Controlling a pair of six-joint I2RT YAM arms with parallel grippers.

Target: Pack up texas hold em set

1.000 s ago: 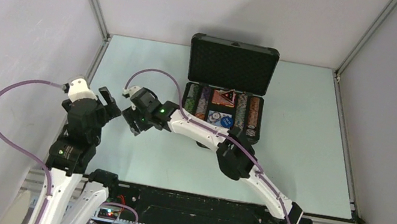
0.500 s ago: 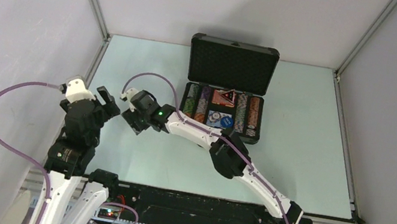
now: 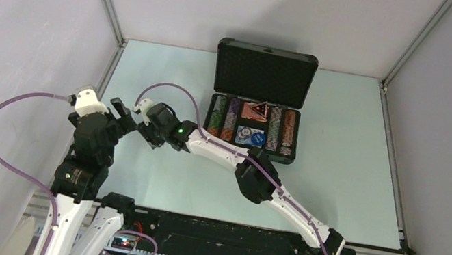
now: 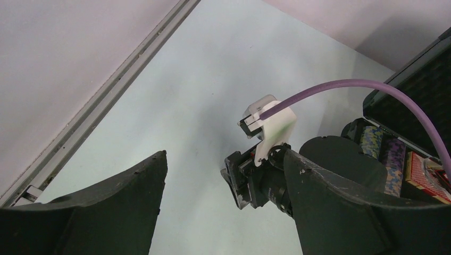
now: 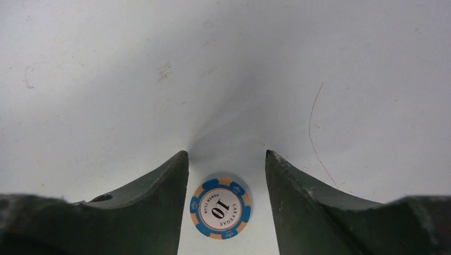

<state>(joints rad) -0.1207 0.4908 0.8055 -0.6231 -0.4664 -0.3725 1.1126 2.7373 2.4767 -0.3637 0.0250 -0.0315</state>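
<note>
Shifting leftward since a second ago — right pincer [image 5: 226, 154], jaws spread, straddling the blue-and-orange chip [image 5: 220, 208] lying flat on the table [image 5: 106, 79]; left pincer [image 4: 223, 159] spread, hovering beside.

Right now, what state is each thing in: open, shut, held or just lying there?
Briefcase: open, lid standing upright.
Chip rows: packed in the bottom half of the briefcase.
Card deck: in the briefcase, among the rows.
Loose chip: flat on the table, face up, between the right fingers, touching neither.
Right gripper: open, holding nothing.
Left gripper: open, empty.
</note>
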